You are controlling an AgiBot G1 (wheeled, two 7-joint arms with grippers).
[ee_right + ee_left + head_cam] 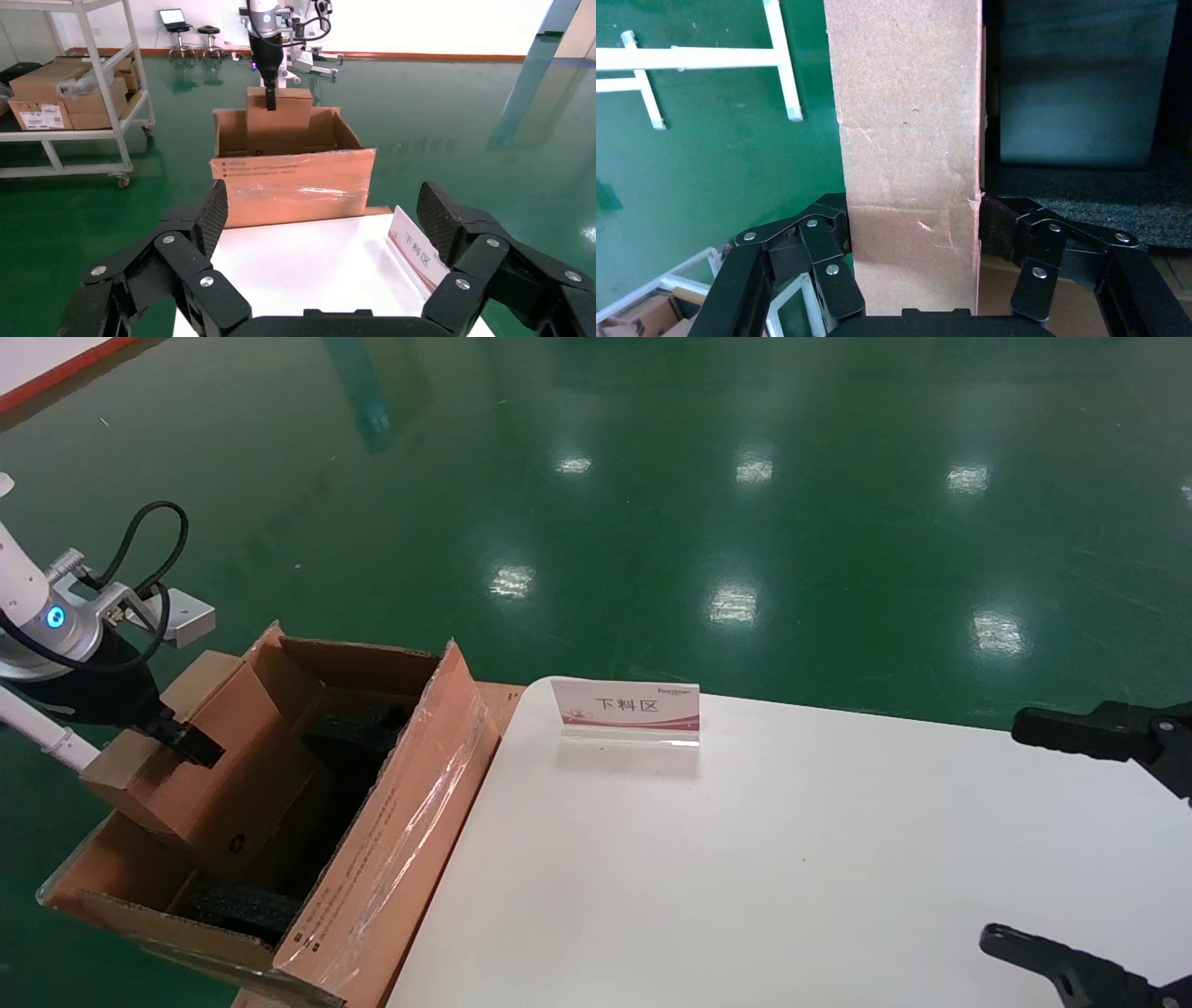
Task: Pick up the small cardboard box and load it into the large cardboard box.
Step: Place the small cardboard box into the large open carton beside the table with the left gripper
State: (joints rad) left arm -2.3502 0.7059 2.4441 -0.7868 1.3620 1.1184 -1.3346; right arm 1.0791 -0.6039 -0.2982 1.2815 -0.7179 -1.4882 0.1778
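My left gripper (177,736) is shut on the small cardboard box (228,798), a plain brown carton with a dark recycling symbol. It holds the carton on edge, lower part down inside the large cardboard box (400,822), along the wall farthest from the table. In the left wrist view, the gripper (912,225) has a finger on each side of the carton (909,105). Black foam blocks (358,728) lie inside the large box. My right gripper (1006,831) is open and empty over the table's right side; it also shows in the right wrist view (323,210).
The large box sits off the left end of a white table (792,859). A small sign (626,708) stands at the table's far edge. A white shelf trolley (70,91) with cartons stands on the green floor beyond.
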